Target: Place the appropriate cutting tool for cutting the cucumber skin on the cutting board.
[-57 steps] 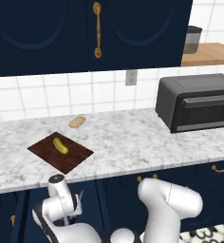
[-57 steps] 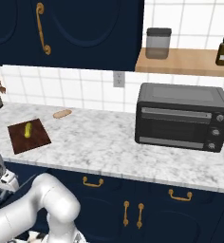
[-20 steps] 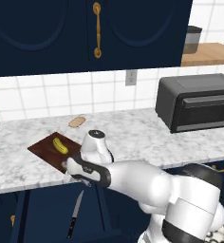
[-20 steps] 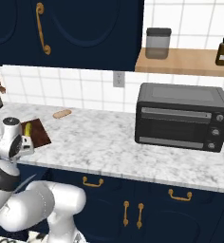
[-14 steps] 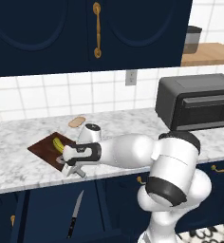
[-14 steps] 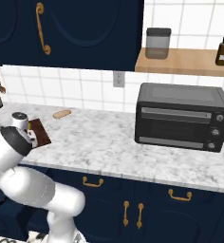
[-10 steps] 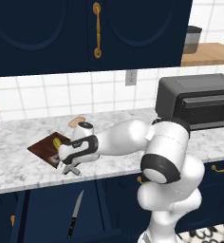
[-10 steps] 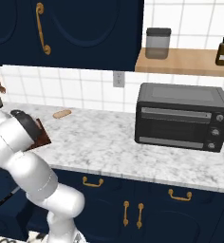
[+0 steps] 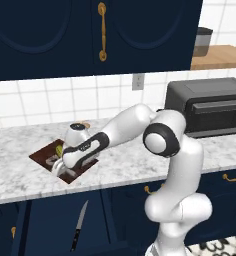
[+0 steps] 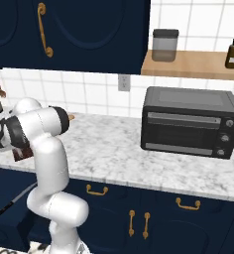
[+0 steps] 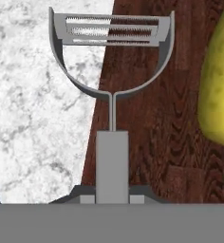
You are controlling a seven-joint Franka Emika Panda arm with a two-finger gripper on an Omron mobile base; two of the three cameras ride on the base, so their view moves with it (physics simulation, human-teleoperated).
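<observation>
The tool [image 11: 112,197], at the bottom centre of the hand view, is clamped shut on the grey peeler [image 11: 112,95] by its handle. The peeler's forked head straddles the edge of the reddish-brown cutting board [image 11: 156,142] over the marble desk [image 11: 38,118]. The cucumber [image 11: 220,80] lies on the board at the right edge.

Peeler [image 11: 112,85]: grey metal, matt, with a finely toothed blade across its forked head. Cutting board [image 11: 152,142]: dark reddish-brown wood, visible grain, dull finish. Cucumber [image 11: 218,80]: yellow-green skin, smooth, slightly mottled. Counter [image 9: 140,165]: white marble veined in grey, smooth. Cabinets [image 9: 55,35]: dark navy, smooth, with brass-coloured handles [image 9: 102,31]. Toaster oven [image 10: 191,121]: black, matt casing. Wall [image 9: 50,97]: white glazed tiles. Shelf [image 10: 188,63] at the right: pale wood.
</observation>
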